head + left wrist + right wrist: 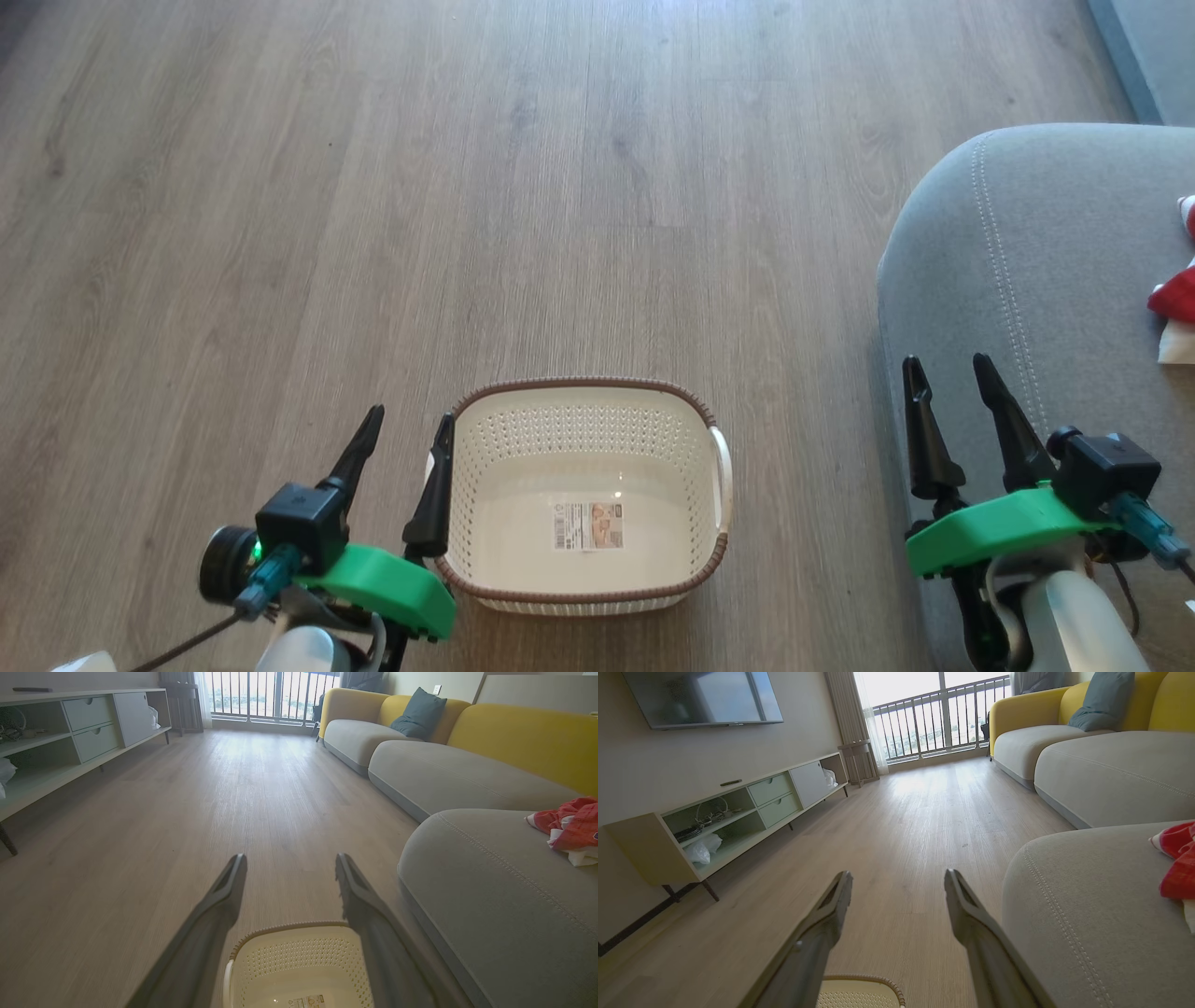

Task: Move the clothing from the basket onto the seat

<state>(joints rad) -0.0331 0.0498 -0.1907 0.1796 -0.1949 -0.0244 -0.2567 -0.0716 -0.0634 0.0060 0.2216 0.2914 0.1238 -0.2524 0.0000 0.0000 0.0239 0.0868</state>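
The cream basket [695, 415] with a brown rim stands on the wood floor, holding nothing but the label on its floor; it also shows at the bottom of the left wrist view [261, 961]. Red clothing with white trim [1178, 297] lies bunched on the grey seat [1046, 243] at the right, seen too in the wrist views [567, 823] [1176, 858]. My left gripper [409, 422] hangs open beside the basket's left rim, nothing between its fingers. My right gripper [948, 366] is open over the seat's near corner, well short of the clothing.
A long grey and yellow sofa [448, 765] with a dark cushion [420, 711] runs along the right. A low pale green cabinet [738, 816] lines the left wall under a TV [703, 697]. Wide wood floor [467, 187] lies ahead toward the balcony window.
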